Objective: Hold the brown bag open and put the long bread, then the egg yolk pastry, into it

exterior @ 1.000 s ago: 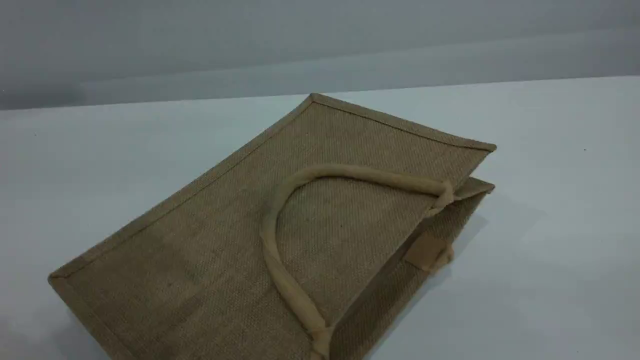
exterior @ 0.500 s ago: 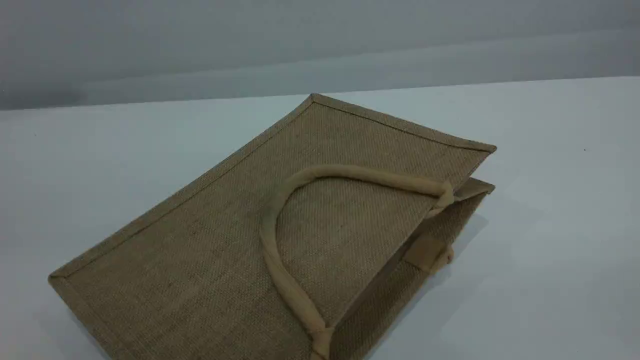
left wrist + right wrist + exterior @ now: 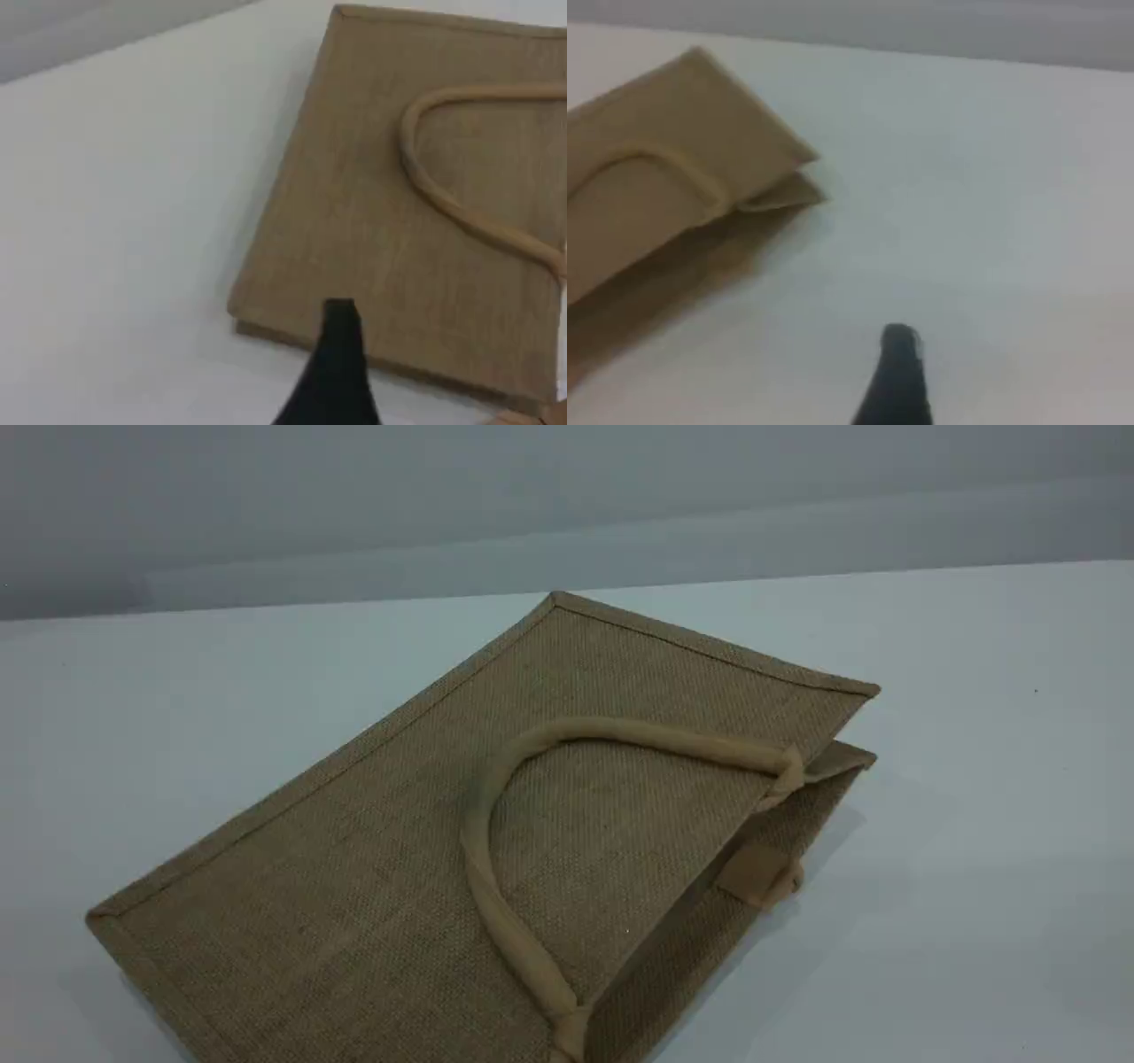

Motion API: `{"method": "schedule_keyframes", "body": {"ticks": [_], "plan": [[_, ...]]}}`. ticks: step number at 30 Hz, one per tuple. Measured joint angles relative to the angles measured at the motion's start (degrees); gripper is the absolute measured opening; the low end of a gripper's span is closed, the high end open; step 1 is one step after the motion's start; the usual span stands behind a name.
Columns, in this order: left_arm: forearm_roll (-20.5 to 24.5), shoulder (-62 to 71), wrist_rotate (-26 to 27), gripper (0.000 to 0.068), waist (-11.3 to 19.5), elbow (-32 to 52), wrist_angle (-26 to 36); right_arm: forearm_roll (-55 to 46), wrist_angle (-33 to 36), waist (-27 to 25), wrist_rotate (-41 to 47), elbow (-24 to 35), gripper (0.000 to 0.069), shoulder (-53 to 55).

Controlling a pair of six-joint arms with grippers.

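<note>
Nothing moved: left gripper [image 3: 341, 315] hovers over brown bag [image 3: 399, 850], right gripper [image 3: 899, 342] beside.

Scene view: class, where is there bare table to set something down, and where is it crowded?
Bare white table lies right of the flat tan woven jute bag, left of it and behind its far corner. The bag, rope handle on top, fills the middle.

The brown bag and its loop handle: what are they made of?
The brown bag looks like coarse jute or burlap, matte, with an open crisscross weave showing. Its edge trim seems a tighter stitched tape. The handle looks like a smooth, paler cloth tube, perhaps cotton; no weave shows.
</note>
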Motion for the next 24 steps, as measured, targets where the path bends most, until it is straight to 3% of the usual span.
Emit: {"method": "schedule_keyframes", "body": {"ticks": [4,12,24], "plan": [[0.06,-3.39,-0.92,0.0582,0.0,4.63,-0.01,0.04,0.0,-5.07,0.0,0.0,0.0552,-1.08],[0.06,-7.52,-2.15,0.0582,0.0,11.83,-0.42,0.04,0.0,-5.21,-0.06,0.0,0.0552,-1.03],[1.15,-8.78,-4.11,0.0582,0.0,11.95,-1.29,0.06,0.0,-5.21,-0.01,0.0,0.0552,-1.03]]}}
